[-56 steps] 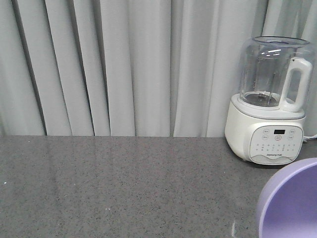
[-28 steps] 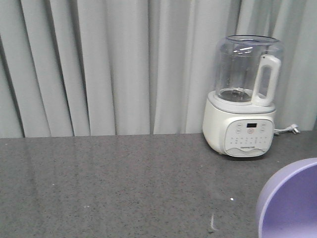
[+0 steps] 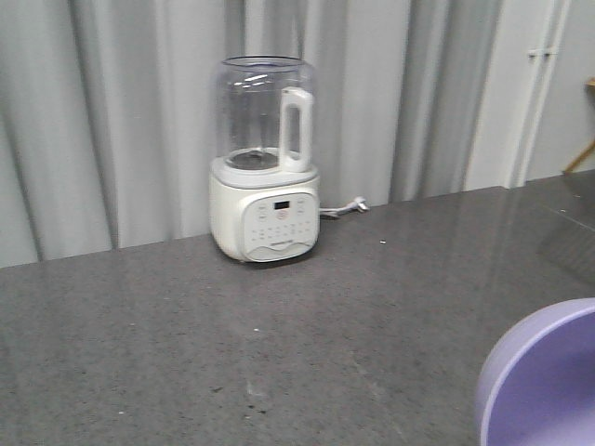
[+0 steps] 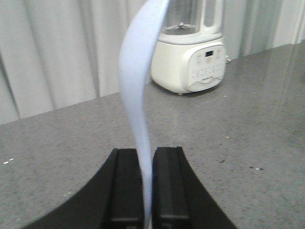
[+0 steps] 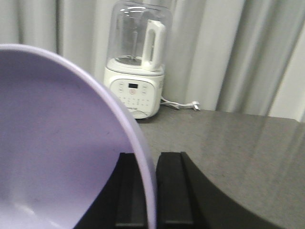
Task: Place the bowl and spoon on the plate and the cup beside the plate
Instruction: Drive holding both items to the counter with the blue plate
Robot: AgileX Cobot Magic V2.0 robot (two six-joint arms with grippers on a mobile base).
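Pinching the plate in my left gripper, I clamp the bowl by its rim in my right gripper.

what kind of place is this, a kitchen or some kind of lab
Likely a kitchen-style counter, possibly staged: a dark grey speckled stone-look countertop, a white blender-type appliance with a clear jug standing at its back, and pale grey pleated curtains hanging behind instead of a wall.

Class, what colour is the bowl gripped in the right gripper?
Lavender purple, plain and unpatterned. The bowl shows best in the right wrist view.
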